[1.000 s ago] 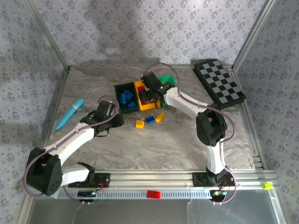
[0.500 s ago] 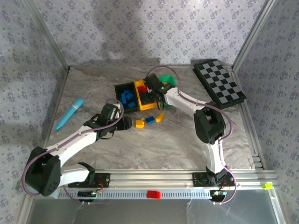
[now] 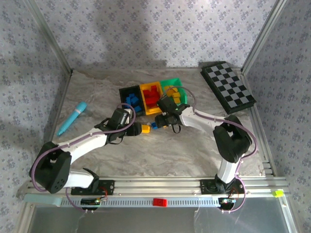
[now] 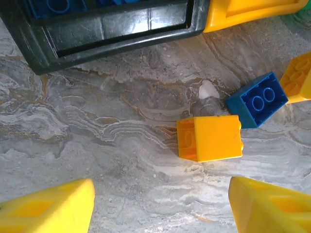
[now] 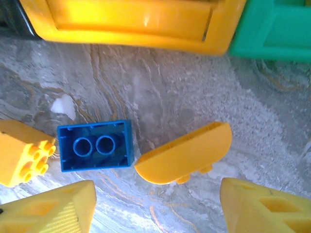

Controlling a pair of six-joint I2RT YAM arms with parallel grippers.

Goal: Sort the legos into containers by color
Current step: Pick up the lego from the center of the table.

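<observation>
Left pincer point(image 4: 160, 196) stands apart, nothing between its yellow fingers point(image 4: 48, 208), low over the marbled table point(image 4: 97, 145). Just ahead of its gap, off toward one finger, a yellow brick point(image 4: 209, 138) lies on its side. A blue brick point(image 4: 257, 99) sits just beyond, underside up, touching or all but touching it at a corner. Farther ahead runs the wall of the black bin point(image 4: 112, 29), with the yellow bin point(image 4: 252, 12) next to it. Right pincer point(image 5: 155, 208) likewise stands apart and empty. Ahead of it, within the span of its fingers, are the blue brick and a curved yellow piece point(image 5: 184, 153), just beside each other; the yellow brick lies out past one finger. Beyond these stand the yellow bin's wall and that of the green bin point(image 5: 274, 29). From above, both pincers hang close together over the three loose pieces, on the near side of the bin row. Black bin holds blue legos point(image 3: 131, 102), yellow bin red legos point(image 3: 151, 97), green bin yellow legos point(image 3: 176, 93). Marker pen point(image 3: 72, 118) lies well off behind the left pincer, checkerboard point(image 3: 228, 87) well off beyond the right.
</observation>
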